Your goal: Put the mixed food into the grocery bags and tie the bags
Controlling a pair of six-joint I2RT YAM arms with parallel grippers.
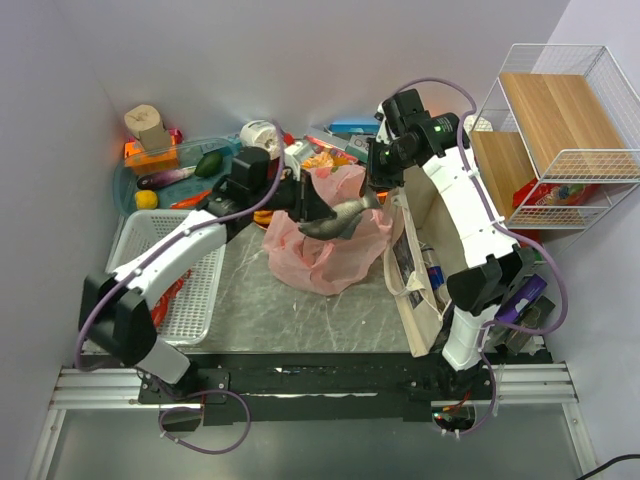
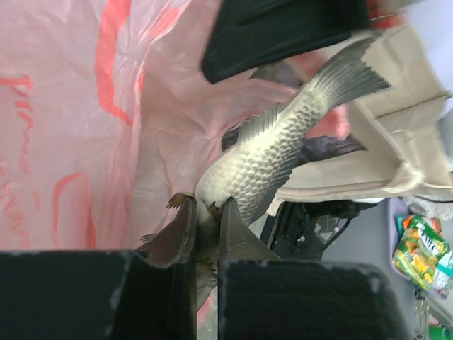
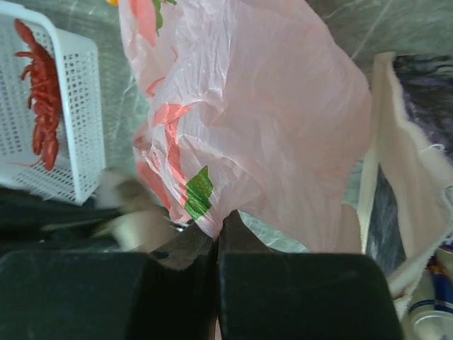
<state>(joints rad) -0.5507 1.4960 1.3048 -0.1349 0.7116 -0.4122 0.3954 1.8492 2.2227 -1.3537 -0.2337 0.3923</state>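
Observation:
My left gripper (image 1: 305,207) (image 2: 207,212) is shut on the head end of a grey scaly toy fish (image 1: 342,217) (image 2: 276,152), which hangs over the mouth of the pink plastic bag (image 1: 325,255) (image 2: 78,120). The right gripper (image 1: 378,182) (image 3: 218,230) is shut on a bunched edge of that pink bag (image 3: 262,106) and holds it up. The beige canvas tote (image 1: 418,262) (image 3: 396,149) stands open just right of it, with a blue-labelled can (image 1: 432,272) inside. A purple eggplant (image 1: 165,178) and a yellow lemon (image 1: 147,199) lie in the teal tray (image 1: 125,185) at back left.
A white perforated basket (image 1: 180,285) (image 3: 74,134) at left holds a red lobster (image 3: 42,92). A wire shelf with wooden boards (image 1: 560,130) stands at right. More toys and packets crowd the back wall (image 1: 310,150). A snack packet (image 2: 417,251) lies beyond the tote.

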